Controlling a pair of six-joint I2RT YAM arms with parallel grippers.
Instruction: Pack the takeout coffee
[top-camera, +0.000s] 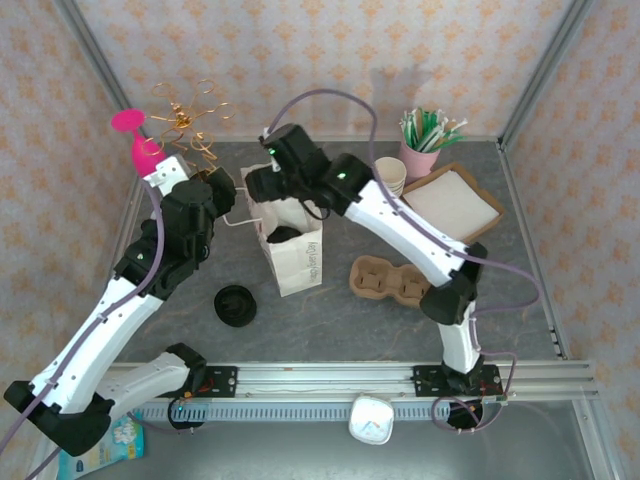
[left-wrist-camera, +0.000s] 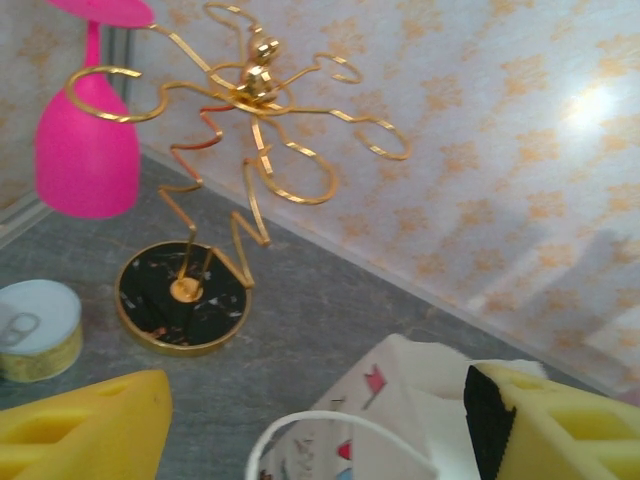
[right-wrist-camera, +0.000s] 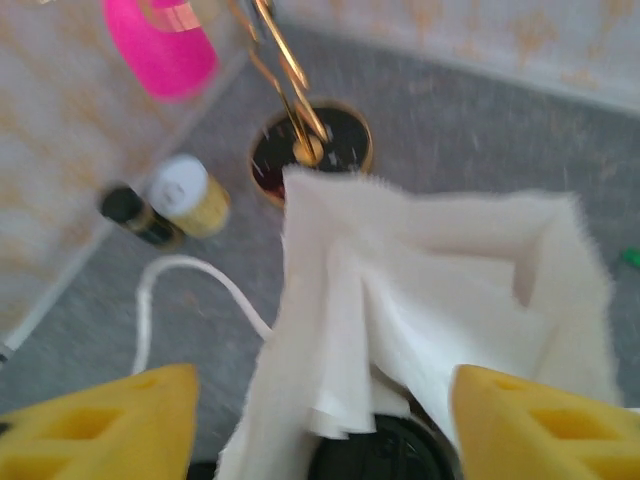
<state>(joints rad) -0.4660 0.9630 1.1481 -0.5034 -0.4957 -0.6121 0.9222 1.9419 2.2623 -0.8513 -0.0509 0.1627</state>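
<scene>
Takeout coffee (right-wrist-camera: 372, 455) sat inside white paper bag (top-camera: 300, 262), low down. Only its black lid showed thru the bag mouth; upright or tilted, couldn't tell.

Right claw (right-wrist-camera: 322, 385) hung just above bag mouth, fingers apart, holding nothing, w/ the bag's folded rim between them. Left claw (left-wrist-camera: 318, 400) was at bag's far-left corner, fingers apart too. Handle loop (left-wrist-camera: 300, 425) and a rim corner lay between them; one pad was v. near the paper, contact not certain.

Risks, my read:
- Right claw lifting out could snag the crumpled rim. Bag is light paper, so it'd tip or drag across surface (top-camera: 330, 320) and the cup could topple inside.
- Handle loop could hook on a left finger as it pulls away, w/ the same result.
- Gold wire stand (left-wrist-camera: 255, 150) was just left of and behind bag. A wide swing by either arm could knock it.
</scene>
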